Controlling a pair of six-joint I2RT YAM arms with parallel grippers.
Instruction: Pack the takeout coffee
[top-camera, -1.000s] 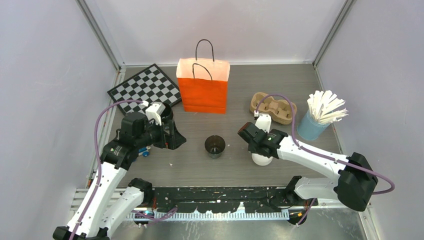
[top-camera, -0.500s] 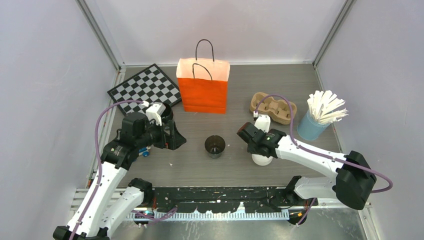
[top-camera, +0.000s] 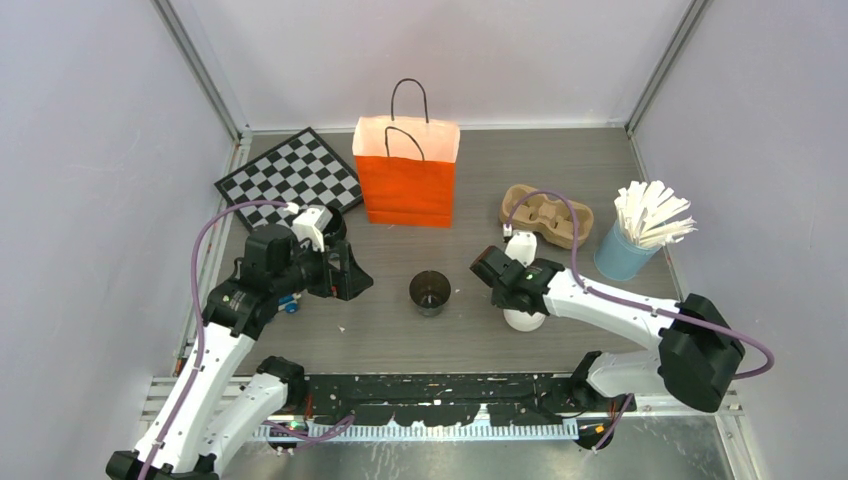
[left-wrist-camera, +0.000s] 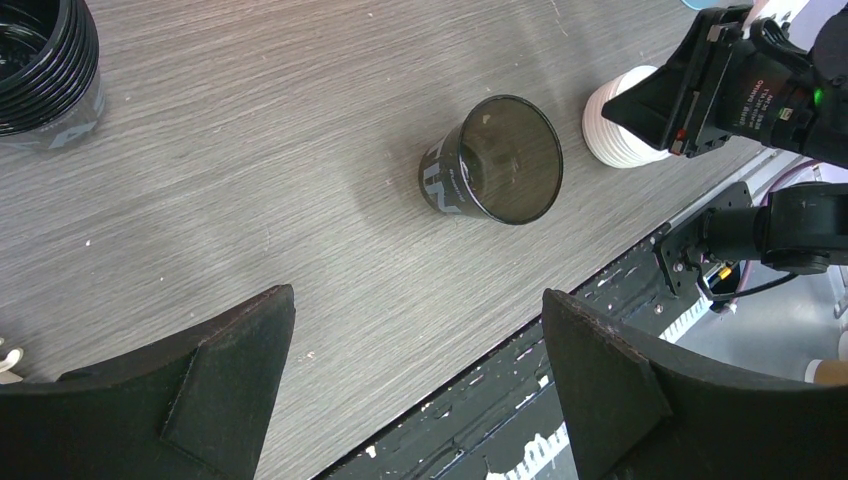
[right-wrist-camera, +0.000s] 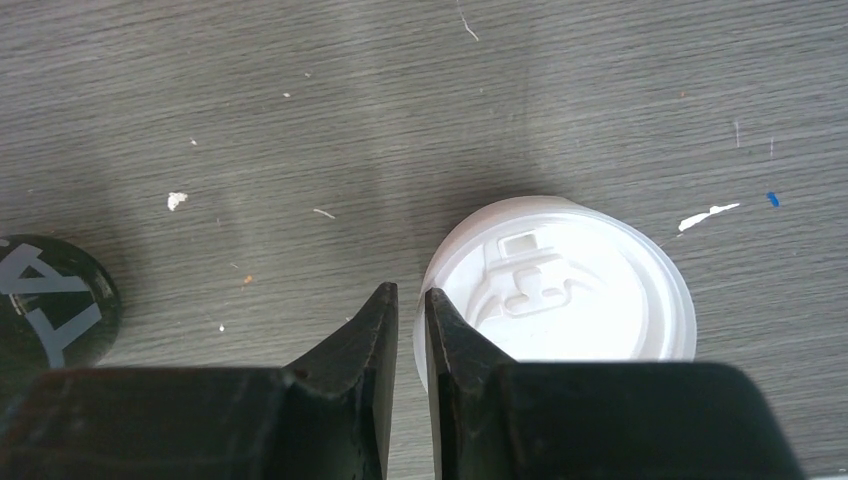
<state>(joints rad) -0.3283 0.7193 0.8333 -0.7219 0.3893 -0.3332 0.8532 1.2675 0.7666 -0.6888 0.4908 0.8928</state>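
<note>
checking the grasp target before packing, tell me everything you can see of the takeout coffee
All I can see for the takeout coffee here is a stack of round white plastic sip lids, the top one of which has a raised rim, a rectangular sip hole and embossed marks. It stands on the grey wood-grain table, to the right of the black lidless cup. The jaws of the right gripper, almost closed, sit at the lid's edge; whether they touch it cannot be told.

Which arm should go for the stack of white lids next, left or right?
Right. The right gripper hangs just above the stack of white lids, its nearly closed jaws at the top lid's edge. The left gripper is open but sits beyond the black lidless cup, farther away.
</note>
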